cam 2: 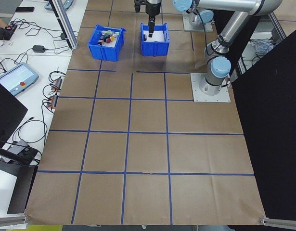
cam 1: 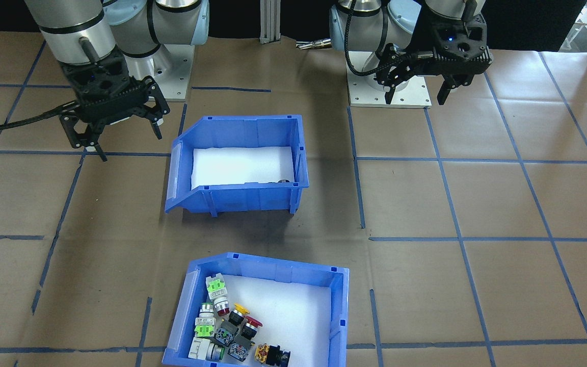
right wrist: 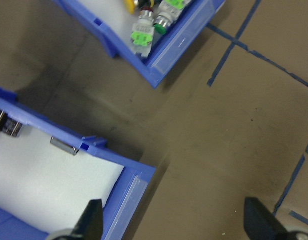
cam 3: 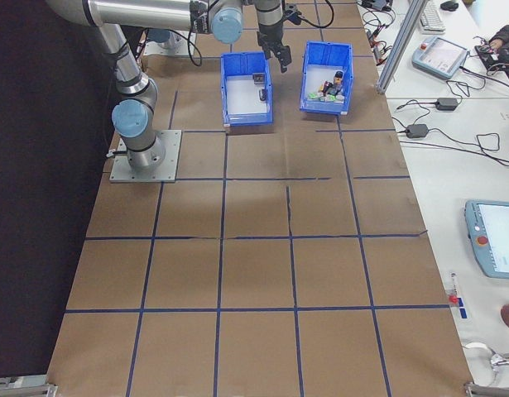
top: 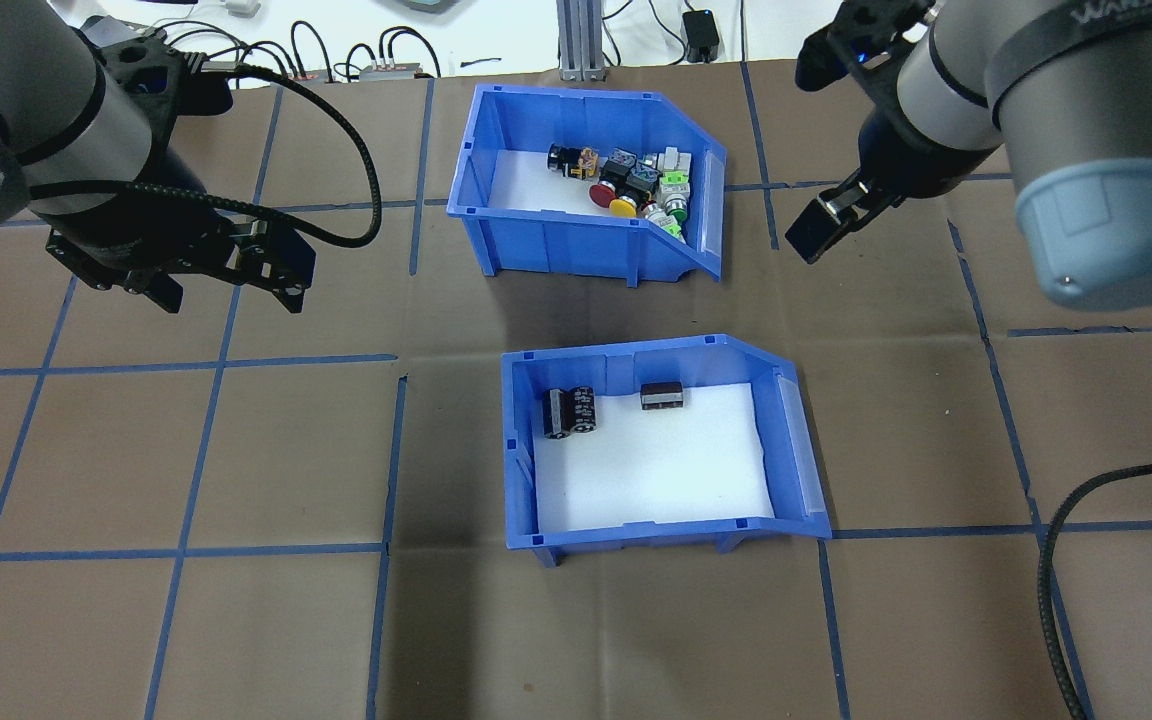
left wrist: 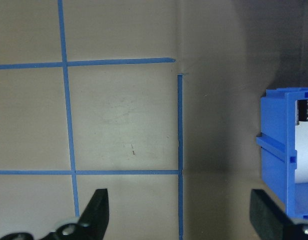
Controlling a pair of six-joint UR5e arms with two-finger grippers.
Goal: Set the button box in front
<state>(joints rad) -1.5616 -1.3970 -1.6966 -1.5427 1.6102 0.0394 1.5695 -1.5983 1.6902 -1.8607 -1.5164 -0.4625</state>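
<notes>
**Both grippers up and empty, button box on the far side**

Nearest the overhead camera I see the second blue bin [top: 658,448], white foam inside with a few dark cylindrical parts [top: 569,412] toward its far left corner. Beyond it, farther from the robot, sits the button box [top: 586,190], its colourful push buttons [top: 636,180] clustered at its right end. The two bins are apart, a strip of brown table [top: 236,620] between them. My left gripper [top: 226,280] hangs over bare table, left of both bins, jaws spread and holding nothing. My right gripper [cam 1: 115,130] hangs to the right of the button box, near its open sloped end, jaws likewise spread and empty. Neither gripper touches a bin.
</notes>
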